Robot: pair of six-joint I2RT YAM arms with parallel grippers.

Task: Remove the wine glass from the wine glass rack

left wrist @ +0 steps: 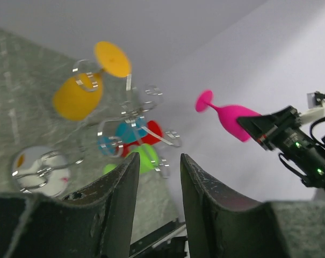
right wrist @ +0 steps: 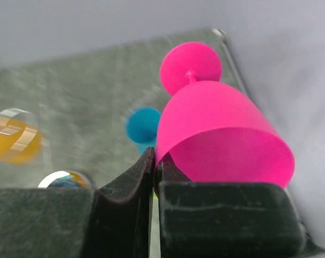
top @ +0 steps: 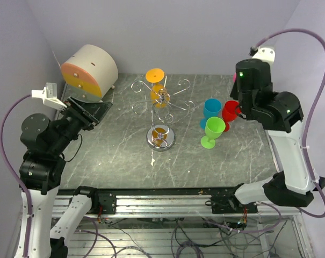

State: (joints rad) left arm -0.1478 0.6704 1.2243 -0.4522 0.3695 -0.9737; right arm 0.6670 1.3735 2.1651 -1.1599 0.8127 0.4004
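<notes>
The wine glass rack (top: 161, 99), silver wire with curled hooks, stands mid-table on a round chrome base (top: 160, 137). An orange wine glass (top: 157, 88) hangs upside down from one of its hooks, also seen in the left wrist view (left wrist: 79, 97). My right gripper (right wrist: 156, 156) is shut on the rim of a pink wine glass (right wrist: 221, 129), held in the air at the far right, away from the rack (left wrist: 229, 115). My left gripper (left wrist: 159, 158) is open and empty, at the table's left side (top: 92, 110), facing the rack.
A blue glass (top: 211, 107), a red glass (top: 230, 110) and a green glass (top: 214, 129) stand close together right of the rack, just below my right gripper. A white and orange cylinder (top: 89, 70) lies at the back left, near my left gripper. Walls enclose the table.
</notes>
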